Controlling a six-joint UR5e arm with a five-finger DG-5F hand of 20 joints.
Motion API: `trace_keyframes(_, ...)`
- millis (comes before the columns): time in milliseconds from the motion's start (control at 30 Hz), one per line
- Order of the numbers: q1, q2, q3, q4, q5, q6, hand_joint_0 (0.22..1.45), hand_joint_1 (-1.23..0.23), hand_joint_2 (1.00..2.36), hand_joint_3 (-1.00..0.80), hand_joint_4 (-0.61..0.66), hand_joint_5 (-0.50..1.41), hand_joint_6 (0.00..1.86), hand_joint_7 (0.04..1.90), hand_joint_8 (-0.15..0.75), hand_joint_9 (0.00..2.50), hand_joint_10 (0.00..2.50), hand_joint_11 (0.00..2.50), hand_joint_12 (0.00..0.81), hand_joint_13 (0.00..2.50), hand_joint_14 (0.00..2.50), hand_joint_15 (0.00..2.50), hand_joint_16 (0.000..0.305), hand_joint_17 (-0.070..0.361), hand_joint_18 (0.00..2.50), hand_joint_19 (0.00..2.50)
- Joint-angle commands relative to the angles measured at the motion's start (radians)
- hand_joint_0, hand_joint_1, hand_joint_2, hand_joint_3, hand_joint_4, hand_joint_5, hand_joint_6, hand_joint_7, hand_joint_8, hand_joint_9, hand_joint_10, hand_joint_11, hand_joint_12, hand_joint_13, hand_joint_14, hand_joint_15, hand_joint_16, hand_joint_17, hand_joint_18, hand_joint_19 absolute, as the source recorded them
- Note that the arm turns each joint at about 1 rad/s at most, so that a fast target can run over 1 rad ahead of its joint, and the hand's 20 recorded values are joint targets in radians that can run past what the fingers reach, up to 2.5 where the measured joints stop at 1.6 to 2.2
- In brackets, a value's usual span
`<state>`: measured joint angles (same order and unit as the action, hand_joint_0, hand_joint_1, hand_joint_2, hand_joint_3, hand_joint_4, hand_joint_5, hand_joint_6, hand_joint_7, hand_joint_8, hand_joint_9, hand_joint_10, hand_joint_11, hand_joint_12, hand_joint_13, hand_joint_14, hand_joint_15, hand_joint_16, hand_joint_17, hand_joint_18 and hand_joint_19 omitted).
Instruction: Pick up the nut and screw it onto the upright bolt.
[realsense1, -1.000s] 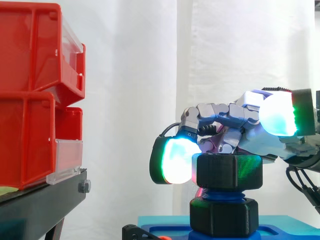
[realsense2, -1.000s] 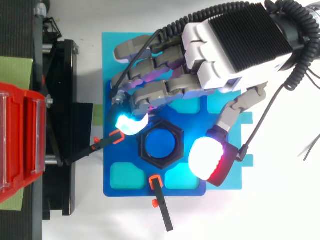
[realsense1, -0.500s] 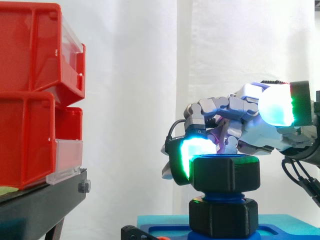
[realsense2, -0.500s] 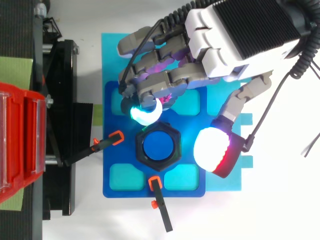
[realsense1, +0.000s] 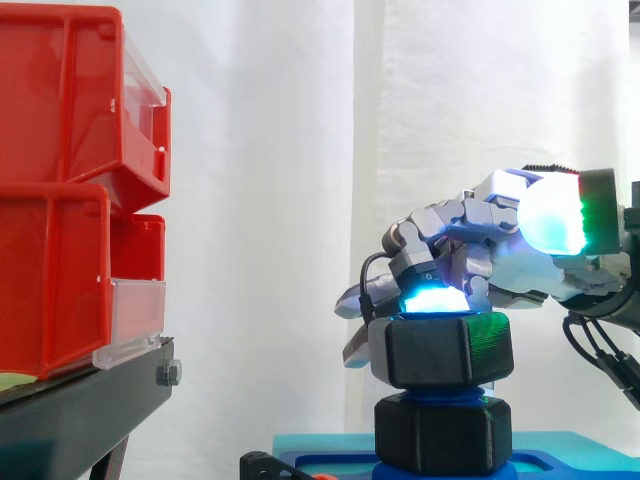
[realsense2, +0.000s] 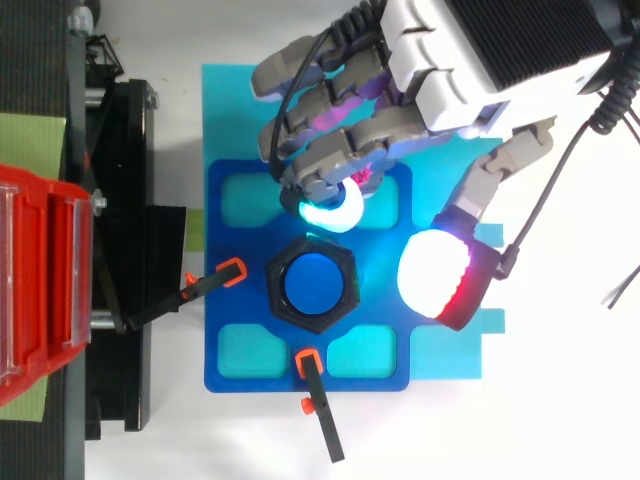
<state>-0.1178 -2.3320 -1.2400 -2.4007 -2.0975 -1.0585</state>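
Observation:
The black hex nut (realsense1: 440, 350) sits on the upright blue bolt (realsense2: 312, 285), close above a second black hex piece (realsense1: 445, 435) at the bolt's foot. My hand (realsense1: 520, 265) hovers at the nut's far right side. Its bent fingers reach over the nut's top rim, and one cyan-glowing fingertip (realsense2: 333, 208) lies just beyond the nut's edge. The thumb with its white and red pad (realsense2: 440, 275) stands well off to the right, away from the nut. Nothing is pinched between fingers and thumb.
The bolt stands in a dark blue fixture plate (realsense2: 250, 350) on a cyan sheet (realsense2: 230, 100). Two black clamps with orange tips (realsense2: 200, 290) (realsense2: 320, 400) lie at its left and front edges. Red bins (realsense1: 60, 200) on a black stand (realsense1: 80, 400) are at the left.
The fingertip swept from the nut's left side round to its far edge and came off it. The nut turned and sank lower on the bolt. The thumb stayed off to the right.

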Motion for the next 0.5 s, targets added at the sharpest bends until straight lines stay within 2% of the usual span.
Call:
trace_keyframes(0,-0.003,0.000,0.007,0.000,-0.004,0.000,0.47,-0.17,1.00,-0.50,0.09,0.06,0.50,1.44,0.201,1.41,0.00,0.08,0.234,0.76,0.00,0.00,0.022,0.051,0.46,0.00)
trace_keyframes(33,-0.003,0.000,0.014,-0.002,-0.004,0.000,0.47,-0.17,1.00,-0.50,0.10,0.05,0.50,1.42,0.220,1.39,0.00,0.09,0.247,0.74,0.00,0.00,0.024,0.055,0.45,0.00)
trace_keyframes(67,0.000,0.000,0.040,-0.005,-0.016,0.000,0.47,-0.17,1.00,-0.50,0.11,0.04,0.50,1.40,0.224,1.38,0.00,0.10,0.254,0.75,0.00,0.00,0.025,0.057,0.45,0.00)
trace_keyframes(100,0.004,0.000,0.071,-0.014,-0.039,0.000,0.47,-0.17,1.00,-0.50,0.11,0.03,0.50,1.42,0.228,1.38,0.00,0.13,0.263,0.74,0.00,0.00,0.027,0.061,0.45,0.00)
trace_keyframes(133,0.004,0.000,0.085,-0.023,-0.055,0.000,0.46,-0.17,1.00,-0.50,0.12,0.02,0.50,1.43,0.238,1.38,0.01,0.15,0.269,0.74,0.00,0.00,0.028,0.064,0.45,0.00)
trace_keyframes(200,0.007,-0.001,0.140,-0.098,-0.105,-0.003,0.46,-0.17,1.00,-0.50,0.13,0.01,0.50,1.46,0.248,1.38,0.01,0.18,0.275,0.74,0.00,0.00,0.029,0.066,0.46,0.00)
trace_keyframes(300,0.007,-0.001,0.172,-0.152,-0.099,-0.008,0.46,-0.17,1.00,-0.50,0.15,-0.01,0.50,1.41,0.262,1.37,0.01,0.21,0.288,0.74,0.00,0.00,0.031,0.070,0.46,0.00)
trace_keyframes(333,0.009,0.000,0.191,-0.184,-0.084,-0.015,0.46,-0.18,1.00,-0.50,0.16,-0.03,0.50,1.35,0.269,1.33,0.01,0.21,0.296,0.73,0.00,0.00,0.032,0.072,0.46,0.00)
trace_keyframes(467,0.012,0.000,0.202,-0.193,-0.062,-0.021,0.45,-0.18,1.00,-0.50,0.20,-0.08,0.50,1.10,0.275,1.25,0.01,0.20,0.313,0.69,0.00,0.00,0.036,0.081,0.44,0.00)
